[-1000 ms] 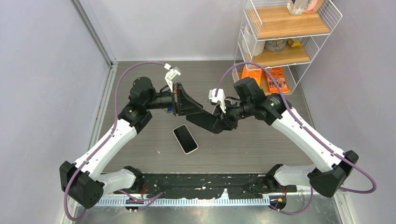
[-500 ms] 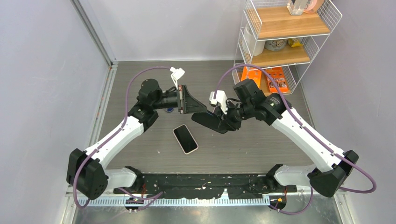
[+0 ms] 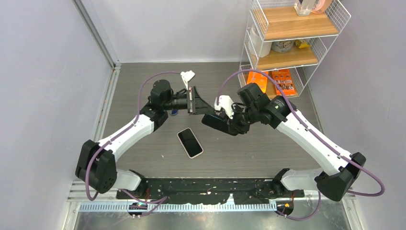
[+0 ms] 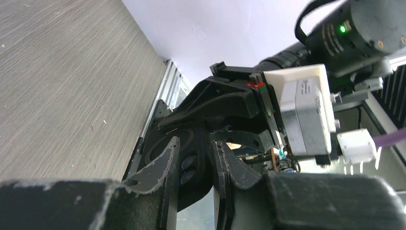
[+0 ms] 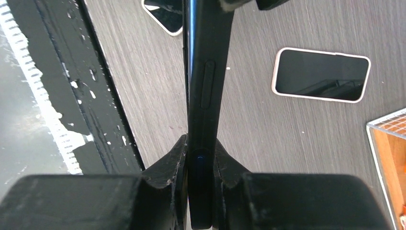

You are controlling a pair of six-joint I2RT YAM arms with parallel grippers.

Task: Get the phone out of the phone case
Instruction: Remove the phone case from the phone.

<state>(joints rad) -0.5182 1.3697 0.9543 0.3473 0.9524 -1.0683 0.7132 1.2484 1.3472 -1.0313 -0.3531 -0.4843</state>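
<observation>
A black cased phone (image 3: 218, 123) hangs in the air between my two grippers, above the table's middle. My right gripper (image 3: 226, 125) is shut on it; in the right wrist view the phone (image 5: 198, 91) stands edge-on between the fingers (image 5: 174, 160), with a side button showing. My left gripper (image 3: 207, 109) is at the phone's other end. In the left wrist view its fingers (image 4: 168, 160) stand apart in front of the camera corner (image 4: 191, 165), where two lenses show. The left gripper (image 4: 195, 142) faces the right wrist head-on.
A second phone with a pale rim (image 3: 190, 142) lies screen up on the table below the grippers, also in the right wrist view (image 5: 321, 75). A white wire shelf rack (image 3: 287, 43) with orange packets (image 3: 273, 79) stands at the back right. Walls close the left and back.
My left arm has swung right and turned its gripper, bringing its fingers to the end of the black phone. The right gripper has shifted the phone slightly down and right. The table phone has not moved.
</observation>
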